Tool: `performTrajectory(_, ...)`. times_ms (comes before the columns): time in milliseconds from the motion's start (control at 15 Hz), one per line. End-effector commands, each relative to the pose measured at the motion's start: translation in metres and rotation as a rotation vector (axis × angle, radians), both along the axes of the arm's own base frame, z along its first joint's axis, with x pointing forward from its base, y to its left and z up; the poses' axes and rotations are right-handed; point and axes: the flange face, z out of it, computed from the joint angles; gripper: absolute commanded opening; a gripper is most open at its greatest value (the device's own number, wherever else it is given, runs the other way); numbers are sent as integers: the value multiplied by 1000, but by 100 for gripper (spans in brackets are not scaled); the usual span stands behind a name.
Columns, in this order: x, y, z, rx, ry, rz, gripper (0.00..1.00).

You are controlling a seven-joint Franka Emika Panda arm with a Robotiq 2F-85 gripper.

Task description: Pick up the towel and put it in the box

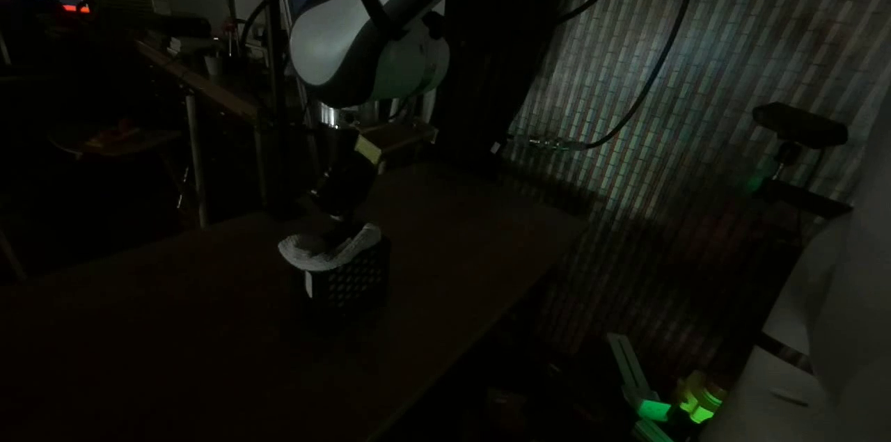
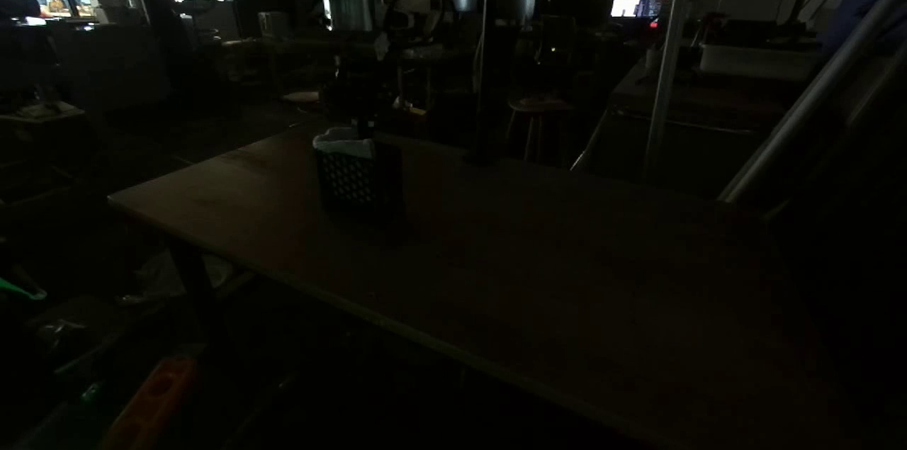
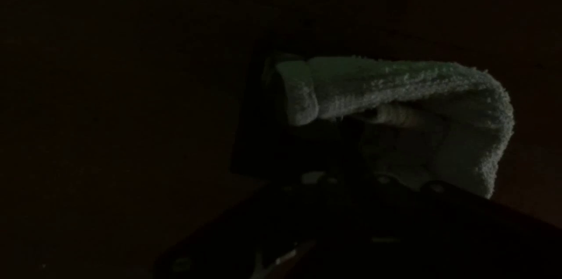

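The dark, perforated box (image 1: pixel 358 280) stands upright on the table, also visible as a box (image 2: pixel 352 181) in the other exterior picture. The pale towel (image 1: pixel 321 255) is bunched in its mouth and folds over the rim; from above, the towel (image 3: pixel 408 83) curves around the top and right of the opening. My gripper (image 1: pixel 340 223) points down into the box's mouth from above. In the wrist view the slightly open gripper (image 3: pixel 352 127) reaches in beside the towel's folds. Darkness hides the fingertips, so I cannot tell whether they touch the cloth.
Bare brown table (image 2: pixel 553 266) surrounds the box, with its front edge running diagonally. A dark upright post (image 2: pixel 489 67) rises at the table's far side. A corrugated wall (image 1: pixel 619 94) and a camera on a stand (image 1: pixel 800 125) flank the table. The room is very dim.
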Motion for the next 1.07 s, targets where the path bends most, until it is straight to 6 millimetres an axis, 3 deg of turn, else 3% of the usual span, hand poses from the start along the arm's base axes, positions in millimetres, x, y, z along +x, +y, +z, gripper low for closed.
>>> performTrajectory(0, -4, 17, 27, -52, -16, 38, 12)
performTrajectory(600, 10, 98, 39, -110, -19, 150, 12)
performTrajectory(1000, 18, 127, 22, -108, 7, 192, 11)
